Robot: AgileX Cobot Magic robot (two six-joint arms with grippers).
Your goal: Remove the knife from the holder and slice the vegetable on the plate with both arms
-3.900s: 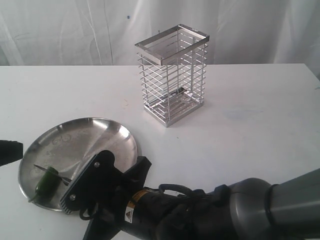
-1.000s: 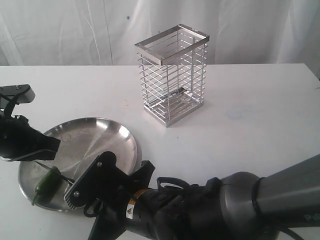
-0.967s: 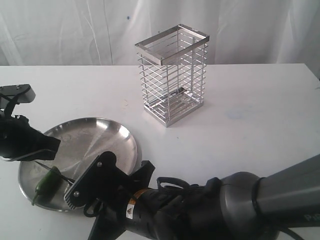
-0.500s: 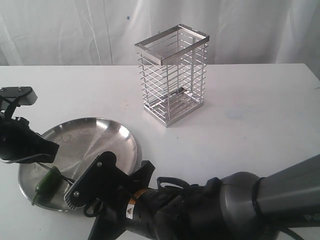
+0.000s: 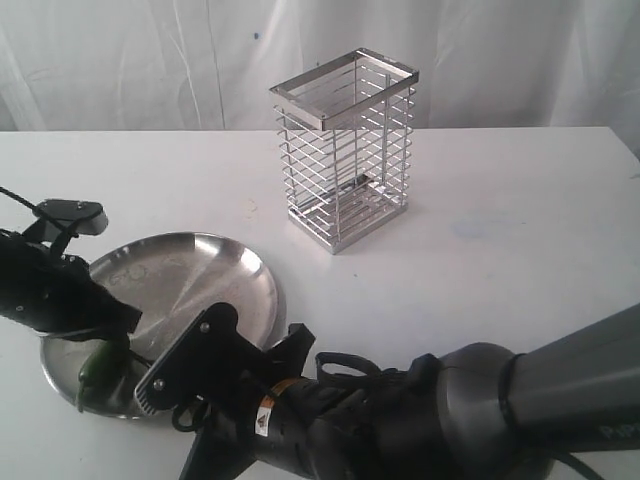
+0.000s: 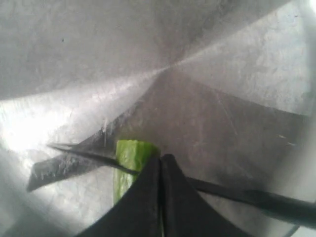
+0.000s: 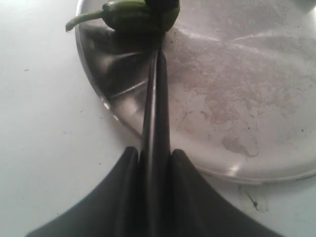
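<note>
The green vegetable [image 5: 95,368] lies at the near left of the steel plate [image 5: 222,275]. My left gripper [image 5: 118,332] hangs over it with its jaws shut together and its tips [image 6: 161,159] right against the vegetable's cut end [image 6: 129,155]. My right gripper [image 7: 155,153] is shut on the handle of the dark knife [image 7: 155,98]. The blade runs across the plate [image 7: 237,98] to the vegetable [image 7: 138,16] and crosses it under the left fingertips, where the knife [image 6: 222,190] shows as a thin dark line. The wire holder [image 5: 345,150] stands empty farther back.
My right arm [image 5: 420,420] fills the near edge of the white table [image 5: 500,230], its gripper [image 5: 185,360] at the plate's near rim. A white curtain hangs behind the table.
My left gripper has come in from the left and dropped over the plate onto the vegetable. The right gripper and knife have barely moved.
</note>
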